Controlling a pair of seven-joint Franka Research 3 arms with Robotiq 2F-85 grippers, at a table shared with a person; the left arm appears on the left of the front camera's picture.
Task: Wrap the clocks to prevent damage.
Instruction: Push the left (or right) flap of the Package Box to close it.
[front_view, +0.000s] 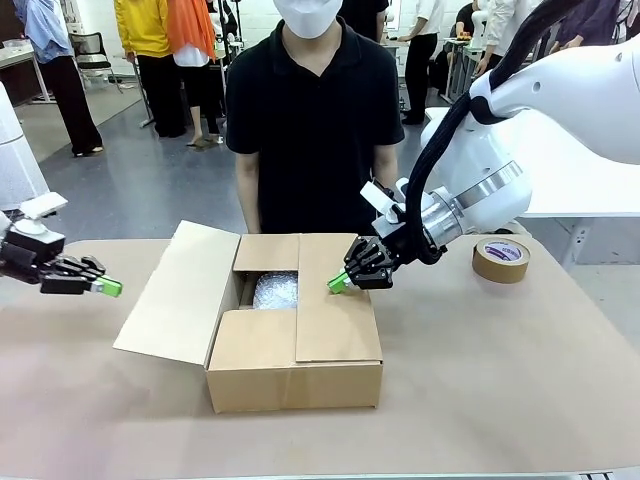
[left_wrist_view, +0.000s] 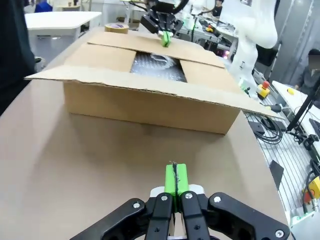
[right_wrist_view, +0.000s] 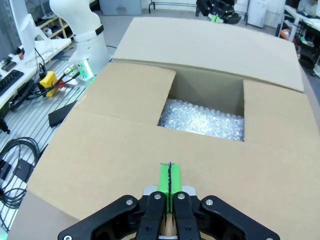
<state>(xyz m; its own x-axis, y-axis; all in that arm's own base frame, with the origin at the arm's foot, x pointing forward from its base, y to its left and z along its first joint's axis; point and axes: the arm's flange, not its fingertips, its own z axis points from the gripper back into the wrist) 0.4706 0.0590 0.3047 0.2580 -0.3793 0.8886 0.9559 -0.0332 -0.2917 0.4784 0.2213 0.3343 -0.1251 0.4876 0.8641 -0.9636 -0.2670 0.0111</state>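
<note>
A cardboard box (front_view: 290, 340) stands in the middle of the table with three flaps folded in and its left flap (front_view: 180, 292) standing out. Bubble wrap (front_view: 275, 290) shows through the gap in the top; the clocks are hidden. In the right wrist view the bubble wrap (right_wrist_view: 205, 120) lies just beyond the flap under my fingers. My right gripper (front_view: 338, 283) is shut, its green tips resting on the right flap (front_view: 335, 310). My left gripper (front_view: 108, 288) is shut and holds nothing, hovering over the table left of the box (left_wrist_view: 150, 95).
A roll of brown tape (front_view: 501, 259) lies at the right rear of the table. A person in a black shirt (front_view: 310, 120) stands at the far edge behind the box. Cables and equipment lie beyond the table's side in the wrist views.
</note>
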